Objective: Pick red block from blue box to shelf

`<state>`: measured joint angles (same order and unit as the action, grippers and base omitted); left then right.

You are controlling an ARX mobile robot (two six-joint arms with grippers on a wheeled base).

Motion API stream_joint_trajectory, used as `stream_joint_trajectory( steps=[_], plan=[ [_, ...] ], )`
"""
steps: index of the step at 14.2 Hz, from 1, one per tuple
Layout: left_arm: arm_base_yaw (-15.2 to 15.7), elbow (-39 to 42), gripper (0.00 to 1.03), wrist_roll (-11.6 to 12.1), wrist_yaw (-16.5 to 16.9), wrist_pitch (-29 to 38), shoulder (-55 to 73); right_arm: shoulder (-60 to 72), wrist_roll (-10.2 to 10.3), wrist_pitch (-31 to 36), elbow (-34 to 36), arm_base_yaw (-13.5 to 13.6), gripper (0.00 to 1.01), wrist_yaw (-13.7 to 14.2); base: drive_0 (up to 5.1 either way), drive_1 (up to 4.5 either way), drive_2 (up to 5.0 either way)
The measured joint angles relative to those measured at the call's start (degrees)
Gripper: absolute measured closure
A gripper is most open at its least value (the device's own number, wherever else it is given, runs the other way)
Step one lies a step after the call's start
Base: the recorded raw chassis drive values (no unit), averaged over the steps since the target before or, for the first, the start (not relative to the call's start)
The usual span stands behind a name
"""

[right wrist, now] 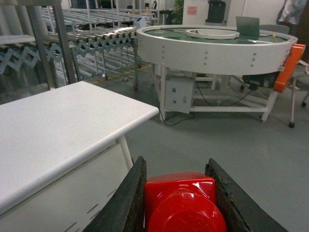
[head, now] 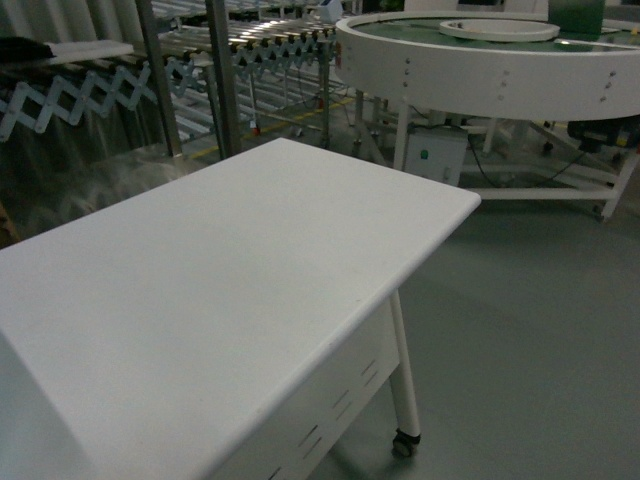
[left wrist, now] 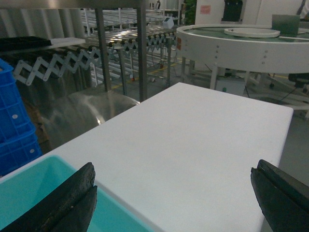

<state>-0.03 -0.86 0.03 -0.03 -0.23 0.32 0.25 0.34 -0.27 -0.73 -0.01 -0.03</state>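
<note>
Right end effector (right wrist: 181, 203) clamped on the red block (right wrist: 179, 200), one dark finger (right wrist: 126, 203) on each side touching it, round stud facing the right wrist camera. Block is held out over the grey floor (right wrist: 222, 140), off the edge of the white counter (right wrist: 58, 125), not in the box.

Left end effector (left wrist: 174, 198) spread wide, nothing between its black fingers (left wrist: 72, 195), which sit at the bottom corners of the left wrist view. Just under the left finger is a corner of the blue box (left wrist: 29, 193), turquoise, on the counter; what shows of its inside is bare. Past the box the counter top runs on, white and flat.

Left of the counter are stacked dark blue crates (left wrist: 14, 125). Behind them the steel shelf (left wrist: 142, 48), with its upright posts near the counter's far edge; a shiny steel tier surface is visible. Beyond the posts is a stretch of expanding roller conveyor (left wrist: 63, 63).

Farther back right is a round white turntable (right wrist: 212, 43) on a frame, with a white control box (right wrist: 177, 95) under it and an orange part (right wrist: 285, 67) at its right edge. Head view shows only the counter, one caster leg (head: 405, 380) and this background; neither arm is in it.
</note>
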Motion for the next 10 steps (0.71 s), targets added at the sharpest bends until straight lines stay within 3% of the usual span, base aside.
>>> stream_joint_trajectory(
  steps=[10],
  plan=[
    [0.0,0.0,0.05,0.0,0.0,0.0,0.0,0.0,0.0,0.0,0.0,0.0,0.72,0.0,-1.4,-1.41,-1.4]
  ],
)
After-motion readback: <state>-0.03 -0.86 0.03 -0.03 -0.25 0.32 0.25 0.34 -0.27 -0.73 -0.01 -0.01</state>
